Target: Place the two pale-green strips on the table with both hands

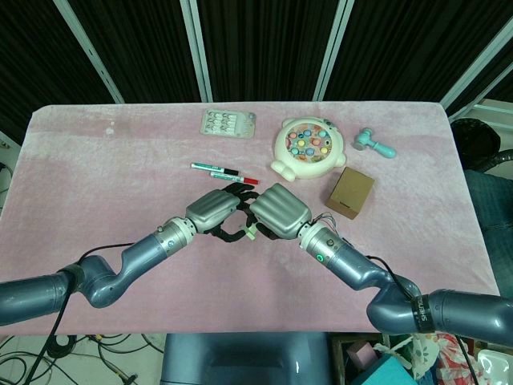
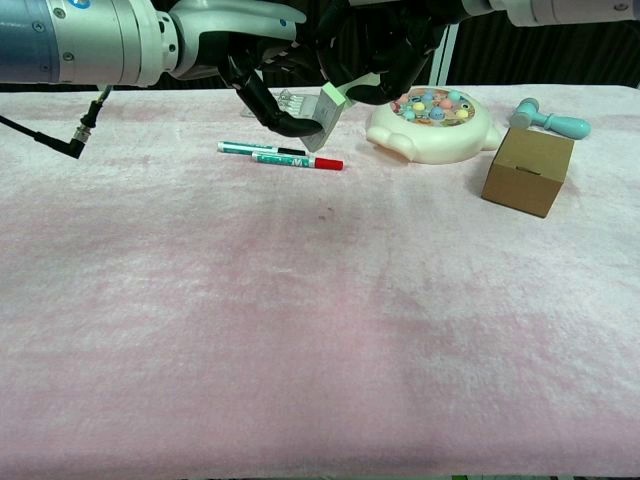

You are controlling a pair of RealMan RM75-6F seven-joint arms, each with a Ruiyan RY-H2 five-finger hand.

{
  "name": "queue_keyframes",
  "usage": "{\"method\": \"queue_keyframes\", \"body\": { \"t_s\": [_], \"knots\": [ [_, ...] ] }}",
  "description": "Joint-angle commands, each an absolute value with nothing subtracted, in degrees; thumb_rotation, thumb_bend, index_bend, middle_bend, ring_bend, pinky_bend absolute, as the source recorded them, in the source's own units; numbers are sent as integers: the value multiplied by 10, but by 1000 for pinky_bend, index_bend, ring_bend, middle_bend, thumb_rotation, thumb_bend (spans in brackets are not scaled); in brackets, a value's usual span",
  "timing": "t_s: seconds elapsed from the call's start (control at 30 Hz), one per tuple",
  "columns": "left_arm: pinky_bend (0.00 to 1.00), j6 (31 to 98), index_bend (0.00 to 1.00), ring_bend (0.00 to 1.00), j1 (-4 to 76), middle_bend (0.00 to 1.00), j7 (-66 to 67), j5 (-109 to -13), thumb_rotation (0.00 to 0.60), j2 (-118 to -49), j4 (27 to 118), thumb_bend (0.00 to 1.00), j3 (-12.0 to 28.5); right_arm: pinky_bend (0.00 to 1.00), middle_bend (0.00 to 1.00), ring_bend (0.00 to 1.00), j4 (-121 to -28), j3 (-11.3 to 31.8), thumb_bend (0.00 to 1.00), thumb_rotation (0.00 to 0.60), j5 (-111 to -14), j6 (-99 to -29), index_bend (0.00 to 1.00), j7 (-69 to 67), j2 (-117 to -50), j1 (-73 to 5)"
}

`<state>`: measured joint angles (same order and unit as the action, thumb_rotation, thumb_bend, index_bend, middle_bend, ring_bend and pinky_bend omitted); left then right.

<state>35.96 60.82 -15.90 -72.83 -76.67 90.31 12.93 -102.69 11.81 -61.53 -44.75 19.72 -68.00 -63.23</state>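
Left hand (image 1: 212, 210): fingers curled onto the pale-green strips (image 2: 328, 113), held above the pink table (image 2: 300, 330).
Right hand (image 1: 279, 211): fingers curled around the same strips, knuckles touching the left.
Markers (image 2: 282, 154): flat, just beyond.
Cardboard box (image 2: 527, 170): right.
Toy (image 2: 430, 122), mallet (image 2: 548, 119), tray (image 1: 228, 123): far edge.

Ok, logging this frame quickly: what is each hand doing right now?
Left hand: fingers curled on the pale-green strip, raised above the table.
Right hand: also on the strip from the other side; its exact grip cannot be told.
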Motion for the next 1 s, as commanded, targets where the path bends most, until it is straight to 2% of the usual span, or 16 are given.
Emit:
{"method": "queue_keyframes", "body": {
  "t_s": [0.03, 1.0],
  "knots": [
    [0, 363, 592, 0, 608, 157, -158, -729, 600, -769, 903, 444, 131, 930, 987, 987, -1027, 118, 500, 600, -615, -447, 714, 198, -680, -632],
    [0, 378, 604, 0, 608, 158, -142, -716, 600, -776, 911, 445, 138, 931, 987, 987, -1028, 119, 502, 600, -614, -445, 732, 196, -676, -633]
  ]
}}
